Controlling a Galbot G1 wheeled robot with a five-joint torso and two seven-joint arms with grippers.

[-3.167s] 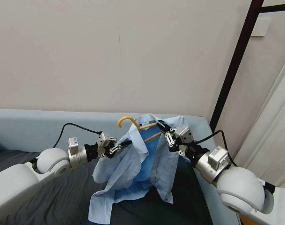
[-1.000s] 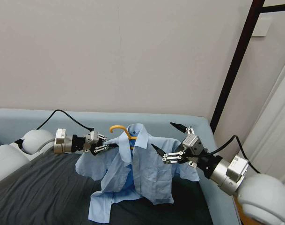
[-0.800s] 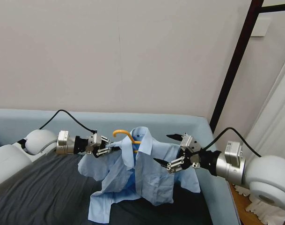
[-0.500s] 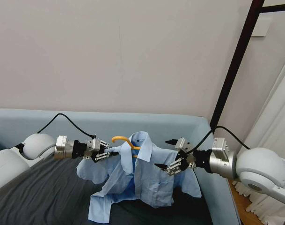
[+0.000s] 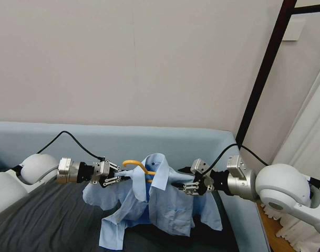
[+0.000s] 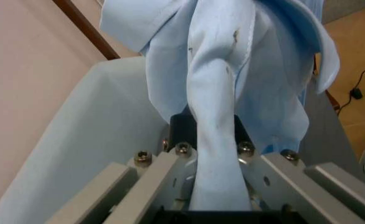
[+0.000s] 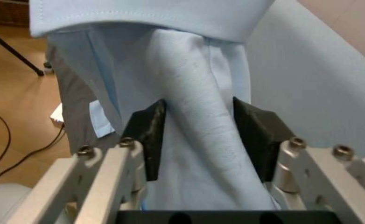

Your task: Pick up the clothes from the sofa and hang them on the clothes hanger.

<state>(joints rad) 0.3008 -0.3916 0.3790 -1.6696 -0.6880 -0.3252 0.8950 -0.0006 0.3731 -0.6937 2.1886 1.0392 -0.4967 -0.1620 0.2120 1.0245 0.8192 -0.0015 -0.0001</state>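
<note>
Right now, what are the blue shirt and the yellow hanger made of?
The shirt looks like thin woven cloth, probably cotton, matte: it creases and droops where the left gripper pinches it. The hanger looks smooth and slightly glossy, maybe plastic or coated wire.

Left gripper [image 5: 121, 176] clenched, right gripper [image 5: 183, 187] still closing.

We see the shirt [image 5: 167, 207] as thin woven cloth, matt and creased. The hanger [image 5: 132, 163] looks like smooth, slightly glossy plastic. The left gripper [image 5: 121, 176] and right gripper [image 5: 184, 186] show brushed metal links and matt black pads [image 7: 149, 135]. The sofa [image 5: 70, 137] is smooth, pale upholstery.
</note>
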